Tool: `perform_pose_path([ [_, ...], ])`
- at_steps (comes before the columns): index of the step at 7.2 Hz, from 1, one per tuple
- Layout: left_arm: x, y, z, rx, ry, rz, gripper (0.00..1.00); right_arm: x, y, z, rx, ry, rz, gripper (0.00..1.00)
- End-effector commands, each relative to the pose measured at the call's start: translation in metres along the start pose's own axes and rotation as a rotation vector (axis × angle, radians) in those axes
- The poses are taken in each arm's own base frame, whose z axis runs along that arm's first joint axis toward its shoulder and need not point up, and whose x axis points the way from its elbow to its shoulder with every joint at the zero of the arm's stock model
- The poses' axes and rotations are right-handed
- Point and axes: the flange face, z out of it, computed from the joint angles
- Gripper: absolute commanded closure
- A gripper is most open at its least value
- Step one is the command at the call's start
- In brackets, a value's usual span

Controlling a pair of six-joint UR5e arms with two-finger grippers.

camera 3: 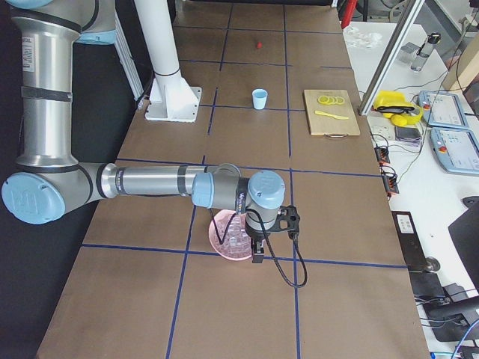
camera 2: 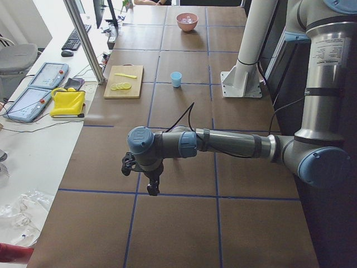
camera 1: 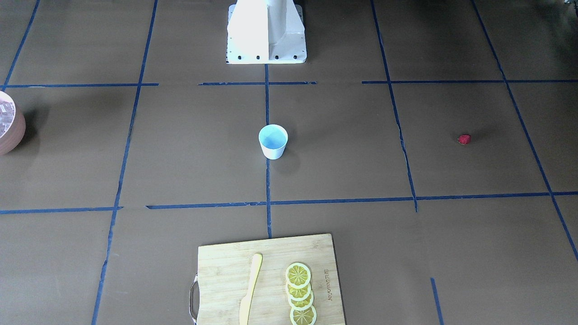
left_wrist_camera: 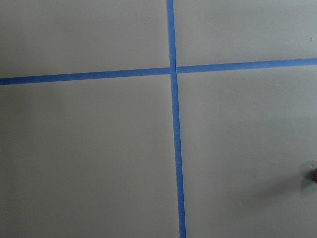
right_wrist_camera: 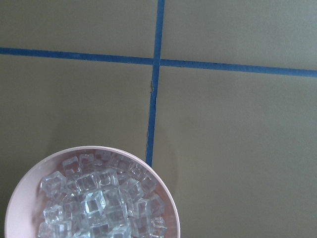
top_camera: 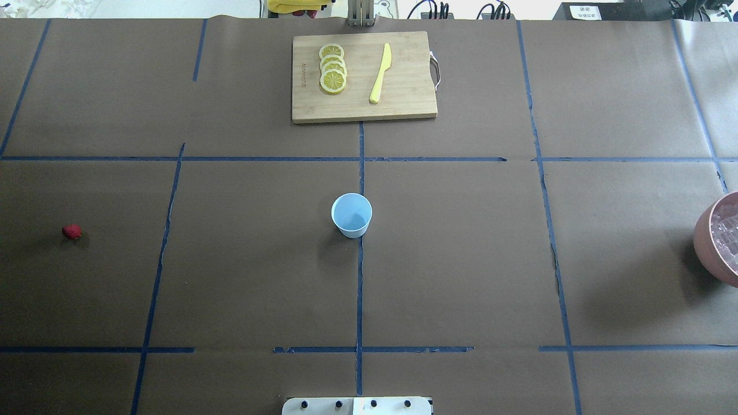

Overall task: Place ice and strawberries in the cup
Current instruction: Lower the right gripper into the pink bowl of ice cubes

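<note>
Could tip the empty cup, or fumble the tiny strawberry far to its left, or the slippery ice in the bowl far to its right. Cannot tell whether fingers of left gripper or right gripper stand apart.

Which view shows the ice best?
Right wrist: the ice fills the bowl, single cubes distinct. Overhead and front-facing cut the bowl at the frame edge, ice a pale patch; both side views show it small.

I record: cup white, pale blue inside; strawberry red, apparently throughout; ice clear-whitish; bowl pink; table brown.
</note>
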Motion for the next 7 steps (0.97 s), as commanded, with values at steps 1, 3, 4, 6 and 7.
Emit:
perform_pose_path([
  [1, 0.006, -0.001, -0.006, 0.008, -0.002, 0.007, 0.00, 0.000, 0.000, 0.000, 0.000, -0.005, 0.001, 0.00],
  [3, 0.008, -0.001, -0.006, 0.012, -0.003, 0.012, 0.00, -0.001, -0.003, -0.001, 0.025, -0.003, -0.023, 0.00],
  [4, 0.006, -0.001, -0.004, 0.009, -0.002, 0.008, 0.00, -0.002, -0.003, 0.000, 0.034, -0.019, -0.029, 0.00],
  [6, 0.001, 0.000, 0.002, -0.004, -0.003, -0.003, 0.00, -0.007, -0.004, 0.001, 0.035, -0.036, -0.041, 0.00],
  [7, 0.000, 0.000, 0.003, -0.004, -0.003, 0.003, 0.00, -0.013, -0.006, 0.000, 0.037, -0.035, -0.054, 0.00],
])
